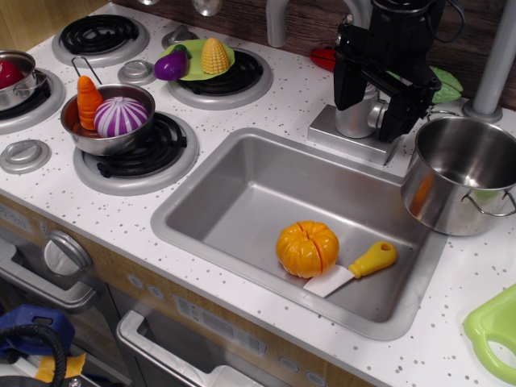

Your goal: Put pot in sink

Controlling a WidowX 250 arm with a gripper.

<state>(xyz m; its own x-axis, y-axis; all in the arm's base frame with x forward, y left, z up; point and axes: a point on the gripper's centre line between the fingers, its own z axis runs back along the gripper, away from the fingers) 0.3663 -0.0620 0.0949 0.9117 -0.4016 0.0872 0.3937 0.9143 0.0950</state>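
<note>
The pot [463, 173] is a large shiny steel pot with wire loop handles. It stands upright on the white counter, right of the sink [242, 201], touching or overlapping its right rim. It looks empty. The sink is a rectangular steel basin in the middle of the counter. My gripper [372, 109] is black and hangs at the back, above the faucet base, up and to the left of the pot. Its two fingers [399, 117] stand apart and hold nothing.
An orange pumpkin [307, 248] and a yellow-handled knife [359, 270] lie in the sink. A steel pan [109, 119] with a carrot and a purple onion sits on the front burner. A green plate [196, 58] with eggplant and corn sits behind it. A green board [493, 330] lies front right.
</note>
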